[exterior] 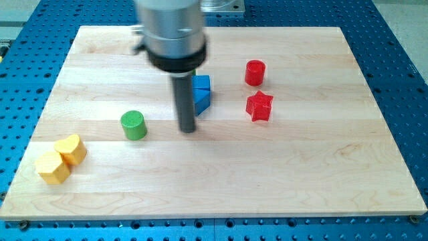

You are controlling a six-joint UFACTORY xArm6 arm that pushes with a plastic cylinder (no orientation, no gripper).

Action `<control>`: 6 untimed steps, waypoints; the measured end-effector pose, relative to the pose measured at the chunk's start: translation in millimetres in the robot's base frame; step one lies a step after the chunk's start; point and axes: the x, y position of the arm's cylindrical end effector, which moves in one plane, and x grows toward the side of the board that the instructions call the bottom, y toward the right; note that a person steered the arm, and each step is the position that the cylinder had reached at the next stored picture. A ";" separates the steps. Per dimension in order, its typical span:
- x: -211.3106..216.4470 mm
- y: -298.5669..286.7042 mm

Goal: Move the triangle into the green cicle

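A blue triangle block [202, 100] lies near the middle of the wooden board, with a blue cube [201, 84] touching it just above. A green cylinder [134, 125] stands to the view's left of them. My tip [188, 129] rests on the board just below and left of the blue triangle, close to its lower corner, and to the right of the green cylinder. The rod hides part of the triangle's left side.
A red cylinder [255, 72] and a red star block [259, 106] sit to the view's right of the blue blocks. Two yellow blocks [61, 158] touch each other at the lower left. The wooden board [301, 167] lies on a blue perforated table.
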 end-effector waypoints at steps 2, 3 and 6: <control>-56.4 -17.6; -57.9 -95.8; -28.5 -96.0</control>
